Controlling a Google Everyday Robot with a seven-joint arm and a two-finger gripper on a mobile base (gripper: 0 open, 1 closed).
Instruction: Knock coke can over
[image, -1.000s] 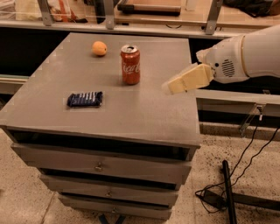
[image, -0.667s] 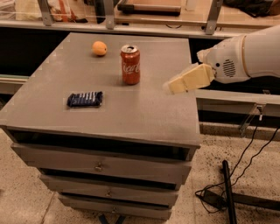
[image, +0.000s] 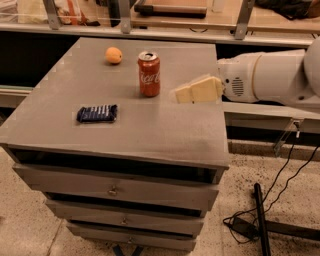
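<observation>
The red coke can (image: 149, 74) stands upright on the grey cabinet top (image: 150, 130), in its back middle part. My gripper (image: 179, 95) comes in from the right on a white arm (image: 270, 77). Its cream tip hovers well above the top, a short way to the right of the can and about level with the can's upper end. It does not touch the can.
A small orange fruit (image: 113, 55) lies behind and left of the can. A flat dark blue snack packet (image: 97, 113) lies front left. The cabinet has drawers below. A counter with metal rails runs behind. Black cables (image: 260, 220) lie on the floor at right.
My gripper has moved a little to the left, closer to the can, and the arm lies more level. The can, fruit and packet have not moved.
</observation>
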